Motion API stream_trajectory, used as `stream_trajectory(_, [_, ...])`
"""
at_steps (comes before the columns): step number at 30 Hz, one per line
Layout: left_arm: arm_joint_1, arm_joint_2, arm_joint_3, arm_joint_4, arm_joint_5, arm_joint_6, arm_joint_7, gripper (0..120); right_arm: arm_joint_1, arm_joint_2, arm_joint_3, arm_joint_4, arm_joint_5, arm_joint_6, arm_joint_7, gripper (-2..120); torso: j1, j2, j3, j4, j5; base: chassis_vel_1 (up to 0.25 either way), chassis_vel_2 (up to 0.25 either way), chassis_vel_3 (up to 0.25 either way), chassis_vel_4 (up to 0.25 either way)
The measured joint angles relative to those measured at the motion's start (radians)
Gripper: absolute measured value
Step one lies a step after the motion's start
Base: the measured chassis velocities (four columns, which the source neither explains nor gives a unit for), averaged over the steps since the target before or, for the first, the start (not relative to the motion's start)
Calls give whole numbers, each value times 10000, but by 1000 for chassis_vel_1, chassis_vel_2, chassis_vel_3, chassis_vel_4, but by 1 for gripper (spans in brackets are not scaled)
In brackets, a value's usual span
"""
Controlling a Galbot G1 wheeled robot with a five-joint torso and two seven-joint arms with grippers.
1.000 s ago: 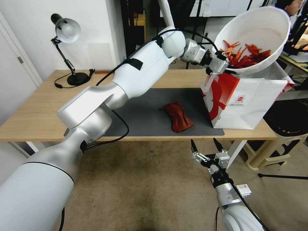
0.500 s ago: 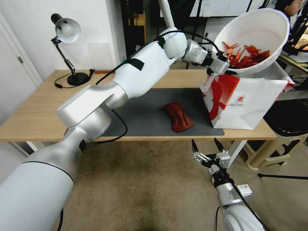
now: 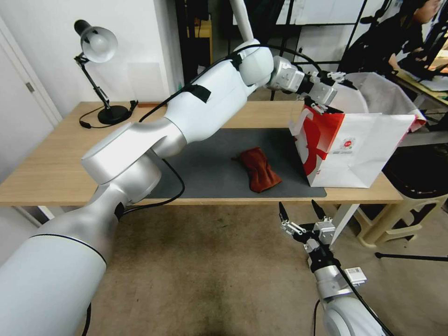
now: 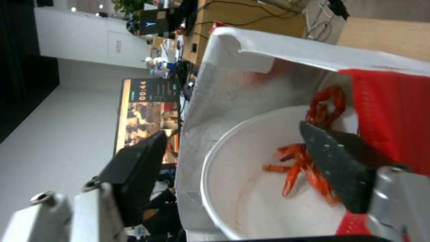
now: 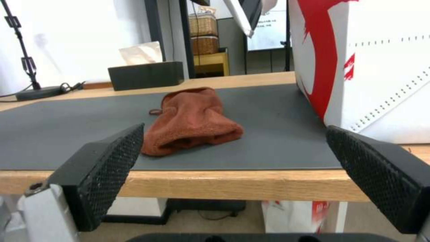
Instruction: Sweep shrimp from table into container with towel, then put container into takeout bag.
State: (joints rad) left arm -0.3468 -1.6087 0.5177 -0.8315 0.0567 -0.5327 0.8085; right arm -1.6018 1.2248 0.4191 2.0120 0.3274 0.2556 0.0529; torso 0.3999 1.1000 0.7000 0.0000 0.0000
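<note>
- Step in hand: final placement. The container (image 4: 251,188) sits inside the takeout bag (image 3: 368,149), with the shrimp (image 4: 304,171) lying in its bottom; the left wrist view looks sideways into the bag mouth.
- Left pincer (image 3: 339,80): positioned just above the bag's open top at the red side panel. Its jaws stand wide apart and hold nothing (the bowl rim lies below them, not between them).
- Right pincer (image 3: 301,215): parked low in front of the bench (image 3: 51,168), slightly above the height of its top, jaws spread and empty.
- Towel (image 3: 259,169): crumpled on the dark grey mat (image 3: 210,172), beside the bag but not touching it, and clear of both pincers.
- No shrimp are visible on the mat or on the bench around the towel, so the sweeping step is judged complete.
- Judged progress: the task appears essentially finished, as the container is released inside the bag.
- Next move requirement: lift the left arm up and away from the bag mouth without catching the handles or the paper rim (the bag is light and could tip or drag).
</note>
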Motion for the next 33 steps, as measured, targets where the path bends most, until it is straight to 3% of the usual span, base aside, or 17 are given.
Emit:
stream_trajectory(2, [5,2,29,-21,-149,67,-70,86,1,0,-1,2,2,-7,0,100,0,0,0,0,0,0,0,0,0])
stream_trajectory(6, [36,137,430,-346,-1421,700,-544,97,23,19,-47,36,1,-36,0,100,0,0,0,-4,1,0,0,0,0])
stream_trajectory(9, [168,545,1131,-816,-3291,1791,-2407,100,45,31,-95,40,-21,-51,0,100,0,0,1,2,0,0,0,0,0])
stream_trajectory(10, [168,545,1131,-816,-3291,1791,-2407,100,45,31,-95,40,-21,-51,0,100,0,0,1,2,0,0,0,0,0])
stream_trajectory(12, [303,697,1461,-1052,-4345,2481,-3775,100,47,41,-111,40,-33,-53,0,100,0,0,1,1,0,0,0,0,0])
stream_trajectory(13, [303,697,1461,-1052,-4345,2481,-3775,100,47,41,-111,40,-33,-53,0,100,0,0,1,1,0,0,0,0,0])
stream_trajectory(15, [443,855,1665,-1394,-5228,3203,-4686,100,44,39,-123,40,-39,-55,0,100,1,0,2,-3,1,0,0,0,0])
stream_trajectory(16, [443,855,1665,-1394,-5228,3203,-4686,100,44,39,-123,40,-39,-55,0,100,1,0,2,-3,1,0,0,0,0])
stream_trajectory(19, [732,1412,1933,-2588,-7042,4746,-6545,100,38,20,-131,76,-39,-74,-1,100,0,0,2,0,0,0,0,0,0])
stream_trajectory(20, [732,1412,1933,-2588,-7042,4746,-6545,100,38,20,-131,76,-39,-74,-1,100,0,0,2,0,0,0,0,0,0])
stream_trajectory(23, [1054,2158,1916,-4144,-9201,6449,-8179,100,25,2,-137,90,-37,-89,-5,100,0,0,1,3,-2,0,0,0,0])
stream_trajectory(24, [1054,2158,1916,-4144,-9201,6449,-8179,100,25,2,-137,90,-37,-89,-5,100,0,0,1,3,-2,0,0,0,0])
stream_trajectory(27, [1580,2696,1537,-5602,-11232,7633,-9798,100,7,4,-139,91,-33,-90,-11,100,0,0,1,-1,-2,0,0,0,0])
stream_trajectory(28, [1580,2696,1537,-5602,-11232,7633,-9798,100,7,4,-139,91,-33,-90,-11,100,0,0,1,-1,-2,0,0,0,0])
stream_trajectory(30, [2053,3055,1235,-6414,-12056,7858,-10432,100,-2,2,-139,104,-19,-90,-12,100,-1,1,-1,0,0,0,0,0,0])
stream_trajectory(31, [2053,3055,1235,-6414,-12056,7858,-10432,100,-2,2,-139,104,-19,-90,-12,100,-1,1,-1,0,0,0,0,0,0])
stream_trajectory(33, [2606,3459,886,-7188,-12458,7966,-11058,100,-42,-5,-136,175,-8,-91,-13,100,-2,2,-2,-1,-1,0,0,0,0])
